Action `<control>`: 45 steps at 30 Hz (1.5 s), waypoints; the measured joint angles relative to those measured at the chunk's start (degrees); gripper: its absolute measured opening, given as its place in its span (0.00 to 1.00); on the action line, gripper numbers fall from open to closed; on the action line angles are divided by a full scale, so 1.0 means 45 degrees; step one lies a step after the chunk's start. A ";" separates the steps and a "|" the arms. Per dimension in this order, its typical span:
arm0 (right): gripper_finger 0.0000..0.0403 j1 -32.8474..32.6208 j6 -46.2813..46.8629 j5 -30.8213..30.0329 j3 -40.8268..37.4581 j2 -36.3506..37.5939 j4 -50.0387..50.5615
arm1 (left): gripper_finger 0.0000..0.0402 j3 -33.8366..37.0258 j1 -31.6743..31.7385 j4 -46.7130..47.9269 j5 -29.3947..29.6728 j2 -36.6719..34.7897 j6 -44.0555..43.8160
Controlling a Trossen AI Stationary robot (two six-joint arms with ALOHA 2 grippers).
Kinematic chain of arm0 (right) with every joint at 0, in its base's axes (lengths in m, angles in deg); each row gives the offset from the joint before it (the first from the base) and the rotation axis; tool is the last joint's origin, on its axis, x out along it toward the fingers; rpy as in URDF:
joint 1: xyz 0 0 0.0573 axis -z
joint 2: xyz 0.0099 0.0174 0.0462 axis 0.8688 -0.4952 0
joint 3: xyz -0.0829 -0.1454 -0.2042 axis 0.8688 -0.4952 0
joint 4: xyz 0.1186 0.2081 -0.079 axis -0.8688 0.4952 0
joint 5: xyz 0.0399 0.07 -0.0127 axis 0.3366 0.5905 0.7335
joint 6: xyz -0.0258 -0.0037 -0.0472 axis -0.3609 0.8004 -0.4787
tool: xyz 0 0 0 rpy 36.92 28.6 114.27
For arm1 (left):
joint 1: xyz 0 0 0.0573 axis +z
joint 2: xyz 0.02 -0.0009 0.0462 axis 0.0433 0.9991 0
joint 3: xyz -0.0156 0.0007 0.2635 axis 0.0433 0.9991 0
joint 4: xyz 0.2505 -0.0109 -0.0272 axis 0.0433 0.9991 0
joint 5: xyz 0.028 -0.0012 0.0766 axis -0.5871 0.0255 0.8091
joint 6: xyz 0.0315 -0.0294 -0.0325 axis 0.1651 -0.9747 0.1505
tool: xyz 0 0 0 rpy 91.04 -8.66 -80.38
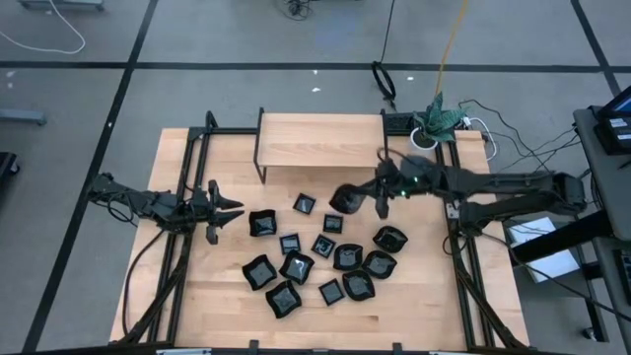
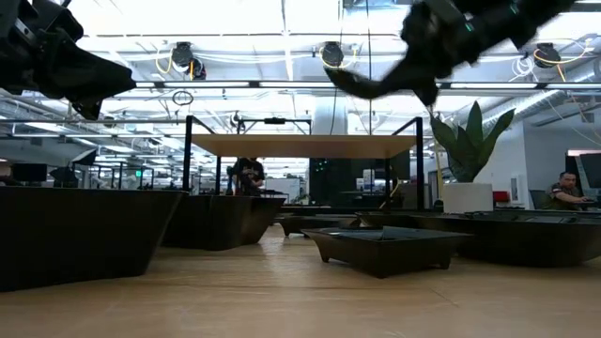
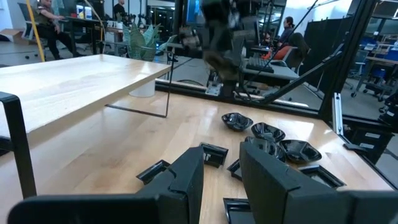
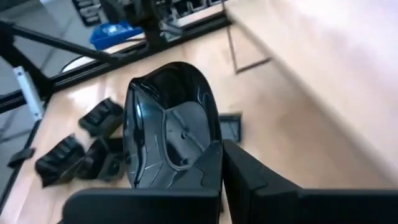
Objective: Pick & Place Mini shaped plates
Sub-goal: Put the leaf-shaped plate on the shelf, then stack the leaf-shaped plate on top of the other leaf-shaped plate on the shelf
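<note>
table [image 1: 217, 296] | right fingers [image 4: 219, 163] pinch raised plate [image 4: 168, 127] (tilted) | left fingers [image 3: 186, 177] parted

The whole table [image 1: 227, 296] is seen from straight overhead in the high view, with both arms entering from the sides. In the low view it is seen level from board height, very near the mini shaped plates [image 2: 385, 249], facing the raised shelf [image 2: 305, 145] and the room. Each wrist view is taken close behind its own fingers. The shelf and the plates are shared by all four views.
</note>
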 joint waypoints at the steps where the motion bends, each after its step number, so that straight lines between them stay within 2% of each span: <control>1: 0.00 0.0164 -0.0262 -0.0006 0.0741 -0.0173 0.0778 | 0.26 0.0000 -0.0002 0.0005 -0.0001 0.0002 0.0002; 3: 0.00 0.0658 -0.0778 -0.0064 0.2156 -0.0526 0.2425 | 0.26 0.0000 -0.0004 0.0008 0.0003 0.0000 0.0001; 7: 0.00 0.2089 -0.1148 -0.1507 0.4891 -0.1357 0.5205 | 0.26 0.0000 -0.0003 0.0006 0.0000 0.0000 0.0002; 9: 0.00 0.2918 -0.1144 -0.2013 0.5840 -0.1830 0.6010 | 0.26 0.0000 -0.0001 0.0000 -0.0002 0.0003 0.0000; 11: 0.00 0.3792 -0.1140 -0.1903 0.6327 -0.2236 0.6452 | 0.26 0.0000 -0.0001 0.0002 -0.0002 0.0003 0.0002; 15: 0.00 0.5322 -0.1132 -0.0799 0.6426 -0.3027 0.6937 | 0.26 0.0000 0.0000 0.0007 -0.0002 0.0005 0.0004; 20: 0.00 0.6211 -0.1143 -0.0676 0.6421 -0.3784 0.7439 | 0.26 0.0000 -0.0001 0.0003 0.0003 0.0005 0.0001; 32: 0.01 0.6266 -0.1538 -0.0694 0.6421 -0.4038 0.7634 | 0.26 0.0000 0.0000 0.0003 0.0003 0.0005 0.0000; 39: 0.09 0.6266 -0.1370 -0.0744 0.6421 -0.4038 0.7617 | 0.26 0.0000 -0.0001 0.0003 0.0003 0.0000 0.0003; 45: 0.19 0.6196 -0.1870 -0.2318 0.6418 -0.3996 0.7607 | 0.26 0.0000 -0.0003 0.0003 0.0003 0.0000 0.0003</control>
